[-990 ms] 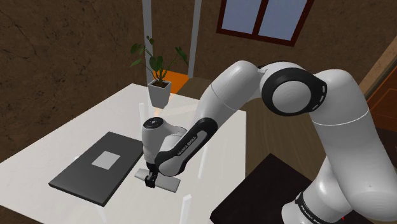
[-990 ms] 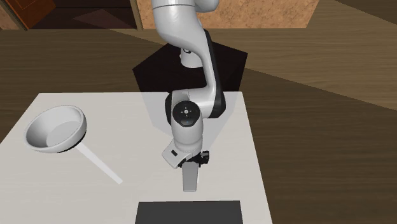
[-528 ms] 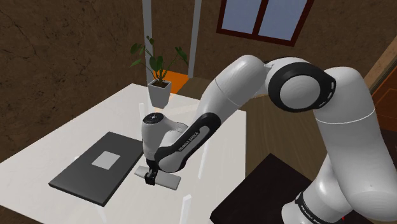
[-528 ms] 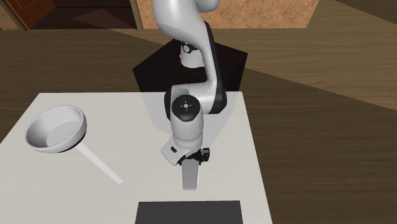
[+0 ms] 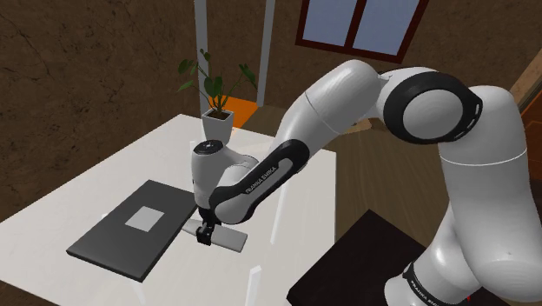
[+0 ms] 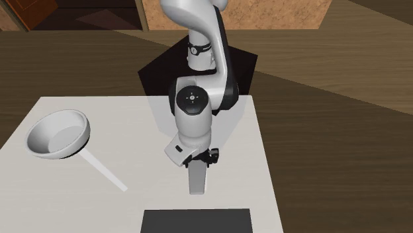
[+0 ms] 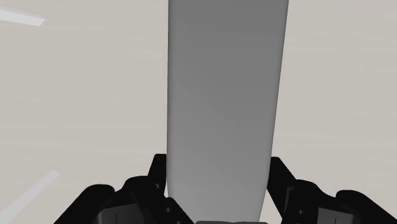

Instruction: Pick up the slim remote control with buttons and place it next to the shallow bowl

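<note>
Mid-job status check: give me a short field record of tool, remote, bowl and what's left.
tool: low over the table, shut on the remote
remote: plain grey slab, clasped at one end
bowl: pale, shallow, apart from remote, at the second exterior view's left
remaining: remote not yet beside bowl

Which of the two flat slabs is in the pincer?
The slim light-grey remote, clasped in the pincer; the wide black slab lies apart.

White table (image 6: 79, 198), shallow bowl (image 6: 58, 136), dark mat (image 6: 197, 221)
</note>
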